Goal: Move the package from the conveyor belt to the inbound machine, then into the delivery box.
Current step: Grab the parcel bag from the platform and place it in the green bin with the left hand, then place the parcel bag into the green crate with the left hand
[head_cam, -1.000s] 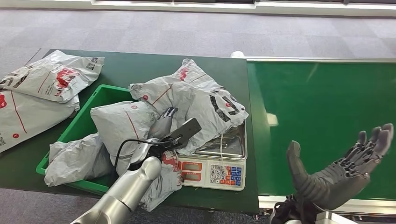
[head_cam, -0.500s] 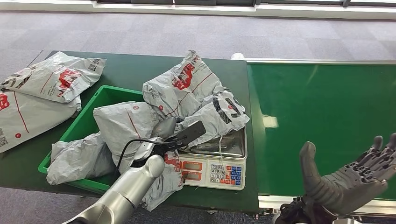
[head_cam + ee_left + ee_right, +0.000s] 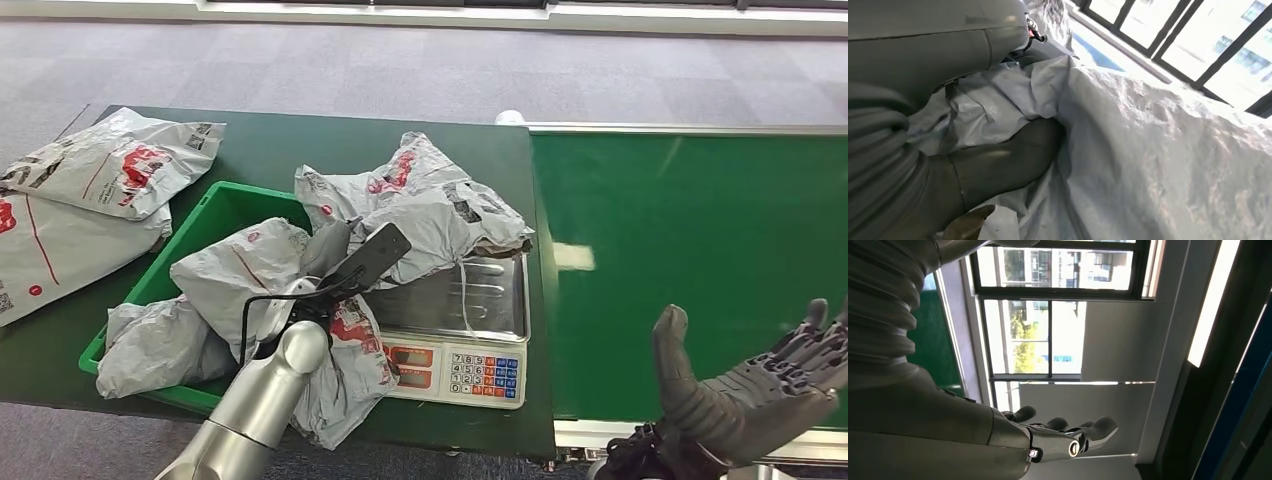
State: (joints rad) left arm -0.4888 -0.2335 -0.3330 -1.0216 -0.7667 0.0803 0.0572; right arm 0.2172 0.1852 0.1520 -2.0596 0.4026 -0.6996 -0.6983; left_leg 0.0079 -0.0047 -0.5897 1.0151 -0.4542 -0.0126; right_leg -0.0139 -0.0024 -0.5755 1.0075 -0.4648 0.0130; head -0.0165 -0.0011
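Grey packages: five — two on the table's far left point(image 3: 115, 160) point(image 3: 50, 250), two in the green bin point(image 3: 245, 280) point(image 3: 160, 345), one at the scale point(image 3: 420, 205)
Green bins: one point(image 3: 215, 205)
Weighing scales: one point(image 3: 455, 360)
Conveyor belts: one point(image 3: 690, 250)
Tables: one point(image 3: 270, 145)
Robot hands: two — left point(image 3: 325, 250), right point(image 3: 750, 385)

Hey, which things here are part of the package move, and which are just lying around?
Part of the job:
- grey package on the scale, held by the left robot hand
- weighing scale
- green bin
- conveyor belt

Lying about:
- two packages on the table
- open right robot hand
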